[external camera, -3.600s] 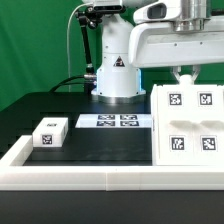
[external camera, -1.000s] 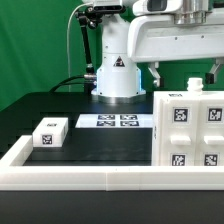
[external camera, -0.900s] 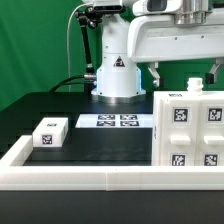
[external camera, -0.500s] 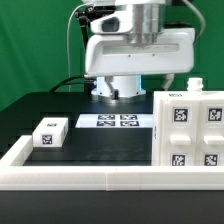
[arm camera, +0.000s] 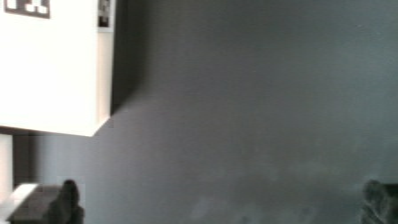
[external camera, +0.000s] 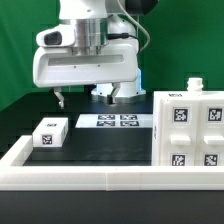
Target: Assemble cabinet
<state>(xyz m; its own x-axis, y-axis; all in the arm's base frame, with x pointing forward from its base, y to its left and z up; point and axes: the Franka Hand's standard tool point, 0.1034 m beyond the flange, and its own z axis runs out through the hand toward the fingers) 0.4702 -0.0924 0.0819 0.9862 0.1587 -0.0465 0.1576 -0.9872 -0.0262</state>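
The cabinet (external camera: 188,130) is a big white box with several marker tags on its front. It stands on the table at the exterior view's right, with a small white peg (external camera: 192,84) on top. My gripper (external camera: 86,97) hangs open and empty over the black table, left of the cabinet and well clear of it. It is above and to the right of a small white tagged block (external camera: 50,132). In the wrist view my gripper (arm camera: 214,205) shows two dark fingertips (arm camera: 45,205) wide apart over bare dark table. A white tagged block (arm camera: 54,65) lies off to one side.
The marker board (external camera: 114,121) lies flat at the robot's base. A long white rail (external camera: 100,178) edges the table's front and runs up its left side.
My arm has swung from above the cabinet over to the exterior view's left and come lower. Since the earliest frame, the cabinet's tagged front has come nearer and more upright. The small block has not moved.
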